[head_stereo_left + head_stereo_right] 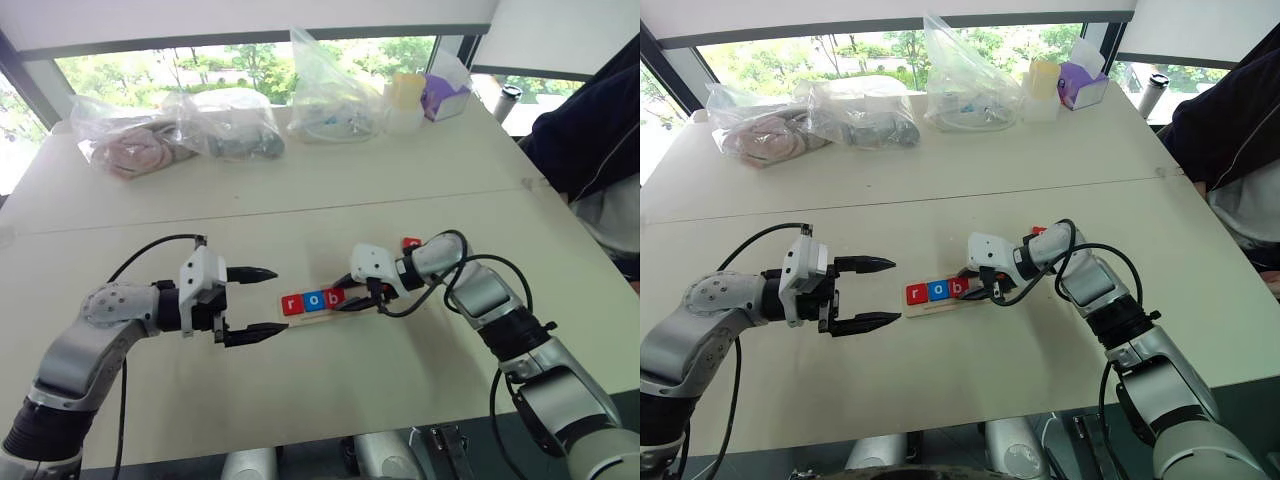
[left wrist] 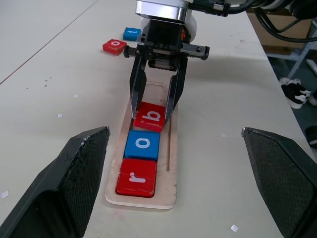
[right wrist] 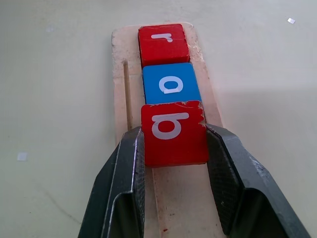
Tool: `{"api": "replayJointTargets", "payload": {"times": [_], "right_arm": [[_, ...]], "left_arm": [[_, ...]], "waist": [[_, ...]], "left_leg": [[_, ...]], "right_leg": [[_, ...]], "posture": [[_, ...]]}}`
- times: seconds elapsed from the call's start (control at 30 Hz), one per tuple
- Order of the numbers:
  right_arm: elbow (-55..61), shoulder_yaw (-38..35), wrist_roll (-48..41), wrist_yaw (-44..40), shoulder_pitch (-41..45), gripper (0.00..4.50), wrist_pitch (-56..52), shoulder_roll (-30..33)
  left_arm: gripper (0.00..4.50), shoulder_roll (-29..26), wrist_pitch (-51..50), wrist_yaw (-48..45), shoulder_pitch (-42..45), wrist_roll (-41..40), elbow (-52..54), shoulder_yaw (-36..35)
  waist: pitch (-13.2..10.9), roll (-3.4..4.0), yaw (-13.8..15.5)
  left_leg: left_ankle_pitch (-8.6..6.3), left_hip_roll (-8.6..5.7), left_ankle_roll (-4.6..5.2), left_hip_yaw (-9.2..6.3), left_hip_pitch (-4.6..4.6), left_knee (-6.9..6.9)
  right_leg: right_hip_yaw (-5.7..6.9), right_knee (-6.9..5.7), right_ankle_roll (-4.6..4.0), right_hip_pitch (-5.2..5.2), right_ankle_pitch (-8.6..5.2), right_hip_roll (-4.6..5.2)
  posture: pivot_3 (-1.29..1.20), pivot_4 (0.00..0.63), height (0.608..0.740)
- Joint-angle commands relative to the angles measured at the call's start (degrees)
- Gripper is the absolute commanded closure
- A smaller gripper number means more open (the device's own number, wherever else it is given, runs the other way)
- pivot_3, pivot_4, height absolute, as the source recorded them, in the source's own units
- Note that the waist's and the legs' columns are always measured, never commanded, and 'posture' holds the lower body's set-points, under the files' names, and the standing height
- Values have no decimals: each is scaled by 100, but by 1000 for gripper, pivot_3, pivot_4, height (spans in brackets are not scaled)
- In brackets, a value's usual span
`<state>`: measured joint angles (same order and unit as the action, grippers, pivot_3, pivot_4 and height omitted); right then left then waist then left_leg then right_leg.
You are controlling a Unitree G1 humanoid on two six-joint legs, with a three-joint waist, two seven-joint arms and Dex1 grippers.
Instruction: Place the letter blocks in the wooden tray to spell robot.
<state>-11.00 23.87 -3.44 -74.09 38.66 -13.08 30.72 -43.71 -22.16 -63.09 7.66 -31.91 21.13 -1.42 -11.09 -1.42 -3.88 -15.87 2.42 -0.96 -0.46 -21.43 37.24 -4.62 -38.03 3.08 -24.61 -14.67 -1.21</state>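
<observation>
Inside the tray (image 2: 171,163) sit r (image 2: 136,177), o (image 2: 142,144), b (image 2: 150,116); right gripper (image 2: 152,110) clamps b, left gripper (image 1: 252,303) gapes.

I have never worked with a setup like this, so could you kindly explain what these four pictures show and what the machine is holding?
This is a humanoid robot with two arms, each ending in a gripper of two black fingers. Two pictures come from a stereo camera on its head, looking down over the arms. The other two come from cameras on the wrists, looking along each gripper's fingers.

On the table lies a wooden tray holding three letter blocks in a row: a red r, a blue o and a red b. The right gripper is shut on the b, in the third place. The left gripper is open, beside the tray's r end, holding nothing.

Two more blocks, a red o and a blue one, wait on the table beyond the tray. Plastic bags sit at the far edge.
</observation>
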Motion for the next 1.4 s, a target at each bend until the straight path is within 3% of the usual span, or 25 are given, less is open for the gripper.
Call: {"api": "replayJointTargets", "payload": {"times": [0.03,0.2,0.63,0.8,1.13,1.4], "right_arm": [[-30,-72,2,-21,144,2310,137,-64],[-85,-62,25,-45,168,28,170,-88],[-16,-714,-345,483,394,28,-211,-275],[-865,-811,151,1336,599,28,667,-496],[-1091,-562,437,1240,364,28,1340,-526],[-747,-496,379,937,167,28,1278,-479]], "left_arm": [[0,16,65,38,64,-32,215,-64],[0,22,67,57,62,-35,221,-64],[0,53,57,62,131,-45,188,-5],[0,30,32,-21,166,-77,164,4],[0,47,10,-3,168,-70,186,-16],[0,62,5,19,172,-74,198,-6]], "waist": [[0,0,-1],[0,0,0],[0,0,-7],[0,0,-2],[0,0,-9],[0,0,-6]], "left_leg": [[0,0,0,0,0,0],[0,0,0,0,0,0],[0,0,0,0,0,0],[0,0,0,0,0,-1],[0,1,0,1,1,-2],[0,1,0,-1,0,-2]], "right_leg": [[0,0,0,0,0,0],[0,0,0,0,0,0],[0,0,0,0,1,0],[0,-1,-1,0,1,-1],[0,-1,-1,-1,1,0],[1,-1,-1,-1,1,0]], "posture": [[0,150,740],[0,150,740],[0,150,740],[0,150,740],[0,150,740],[0,150,740]]}}
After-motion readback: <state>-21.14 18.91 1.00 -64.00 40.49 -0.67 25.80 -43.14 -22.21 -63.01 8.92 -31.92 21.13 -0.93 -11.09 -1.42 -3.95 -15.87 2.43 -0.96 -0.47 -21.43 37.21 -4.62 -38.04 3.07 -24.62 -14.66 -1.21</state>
